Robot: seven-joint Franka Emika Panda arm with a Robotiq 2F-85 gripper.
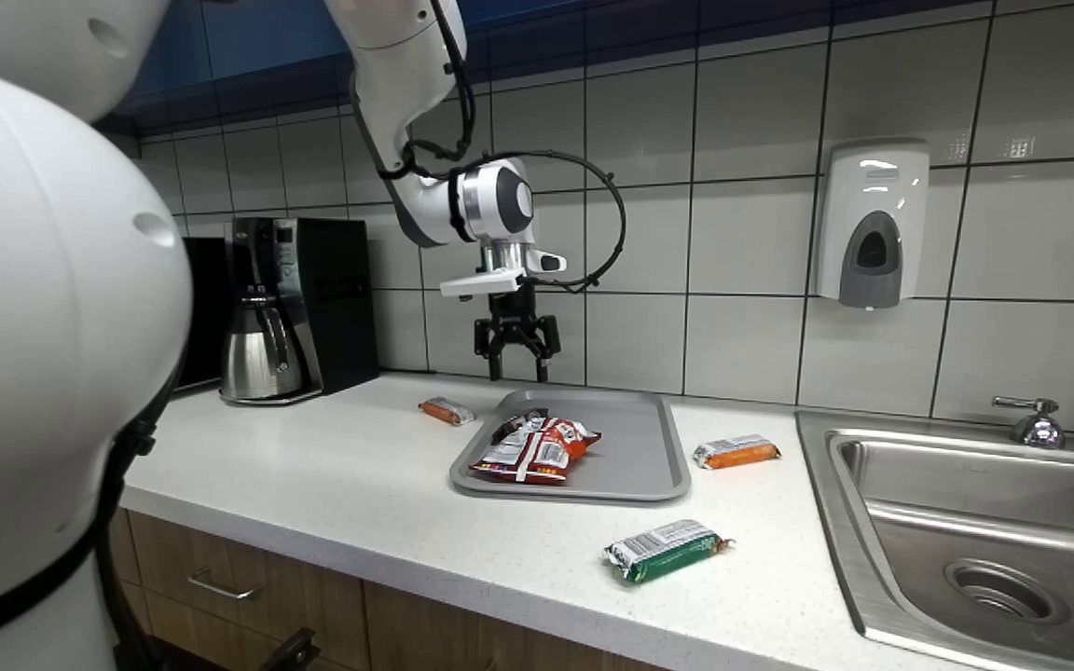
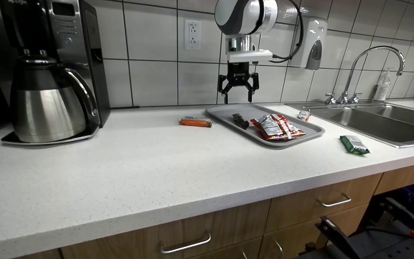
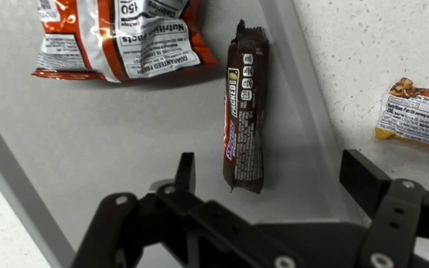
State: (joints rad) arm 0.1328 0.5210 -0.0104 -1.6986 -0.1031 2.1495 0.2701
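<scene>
The white casing of the robot's arm [image 1: 52, 326] stood nearest the camera, filling the left side of an exterior view. At the far end of that arm the gripper [image 1: 518, 371] hung above a grey tray [image 1: 635, 447], toward its far left part, its fingers [image 3: 365, 178] spread wide and holding nothing. The thing nearest to it was a brown Snickers bar [image 3: 246, 111], which lay in the tray just beside the left rim [image 3: 317, 93], small print facing up; the gripper did not touch it. Near it, a little to the right and apart from it, lay a red and orange snack bag [image 1: 537, 452], its nutrition label [image 3: 155, 42] facing up. On the white counter [image 2: 120, 172] an orange-wrapped bar [image 2: 195, 122] lay to the left of the tray, another orange-wrapped bar [image 1: 737, 453] to the right, and a green-wrapped bar [image 1: 667, 550] nearer and also to the right. A coffee maker [image 2: 72, 54] with a steel carafe [image 2: 49, 111] stood on the left, and a steel sink [image 1: 859, 550] was set into the counter on the right.
</scene>
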